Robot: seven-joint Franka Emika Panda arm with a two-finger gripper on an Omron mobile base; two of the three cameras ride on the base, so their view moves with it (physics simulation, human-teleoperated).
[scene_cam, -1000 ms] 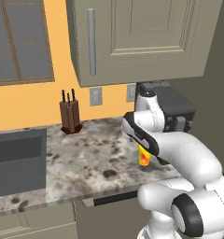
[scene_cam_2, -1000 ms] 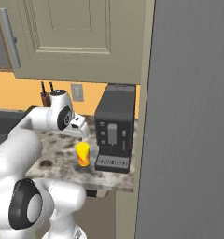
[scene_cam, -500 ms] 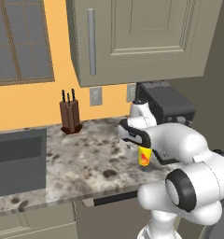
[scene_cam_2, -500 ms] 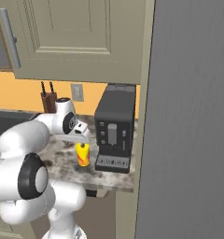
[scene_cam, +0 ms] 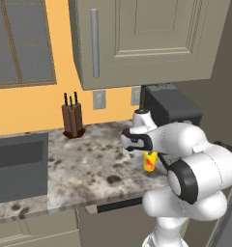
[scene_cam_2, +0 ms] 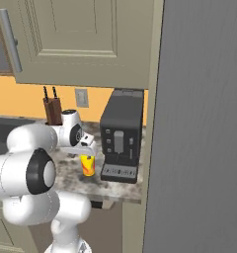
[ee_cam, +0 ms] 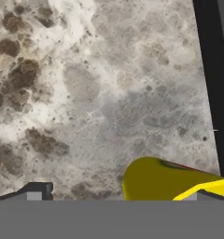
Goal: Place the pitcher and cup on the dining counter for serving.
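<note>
Nearest the hand camera, the two dark finger tips of the gripper [ee_cam: 114,196] rose at the lower edge, spread wide with the small bright yellow cup [ee_cam: 172,182] low between them, toward the right tip; whether either tip touched it could not be told. From there the cup showed as a smooth rounded yellow form lying across the frame toward three o'clock, a thin red line along its upper edge, with the speckled grey-brown stone counter top [ee_cam: 100,93] beyond it and a black slab at two o'clock. The base views showed what the hand camera did not: the cup [scene_cam: 149,161] stood upright on the counter [scene_cam: 89,159], long axis vertical, its red-orange mark facing the cameras, directly under the white arm's wrist. In the right view the cup [scene_cam_2: 87,165] stood just beside the boxy black coffee machine [scene_cam_2: 120,143], at its nine o'clock. Farther back, a brown wooden knife block [scene_cam: 73,120] with dark handles stood against the orange wall, and a dark sink basin [scene_cam: 16,166] lay at the left view's nine o'clock.
</note>
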